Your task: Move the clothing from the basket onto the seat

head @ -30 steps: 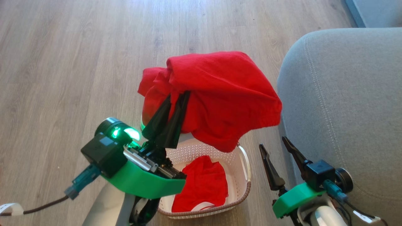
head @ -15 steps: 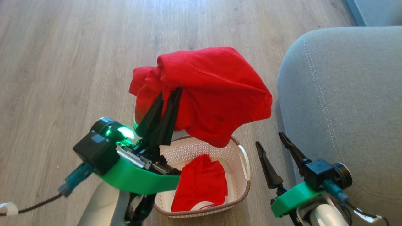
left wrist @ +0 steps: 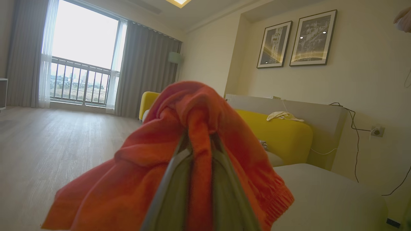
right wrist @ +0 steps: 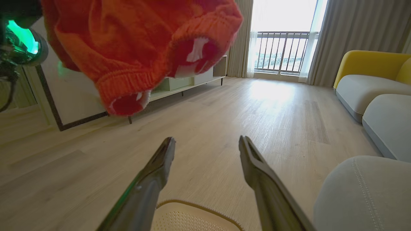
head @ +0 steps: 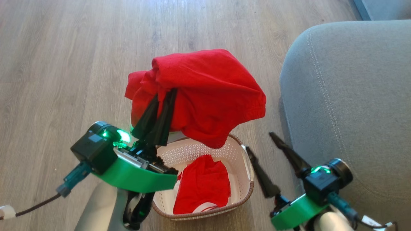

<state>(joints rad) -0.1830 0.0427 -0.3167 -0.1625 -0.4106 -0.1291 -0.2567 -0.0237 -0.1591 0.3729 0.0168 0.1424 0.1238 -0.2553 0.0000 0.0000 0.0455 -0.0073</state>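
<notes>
Item one, the lifted garment: bright red, soft knitted fabric with a ribbed hem, pinched by a bunched fold between the pressed-together fingers of your left hand. It hangs in the air above the far end of the basket, a small cream-white perforated plastic tub with a brown braided rim, standing on the pale wood-plank floor. Handling, as judged: light, limp, nothing to break. It drapes down on both sides of the fingers and its lowest point hangs over the basket's far rim, so carry it high enough to clear the rim when you swing right. The grip is on a narrow fold only, and a quick move could let the cloth slide out. Item two, the second garment: bright red with a strip of white trim at its near edge, lying crumpled on the basket's bottom. Take it by the raised ridge in the middle of the heap, not by the flat edges against the wall. Destination, the seat: a large grey fabric-upholstered cushion with a pale stitched seam, just to the right of the basket. Your right hand: fingers spread wide, holding nothing, between basket and seat.
</notes>
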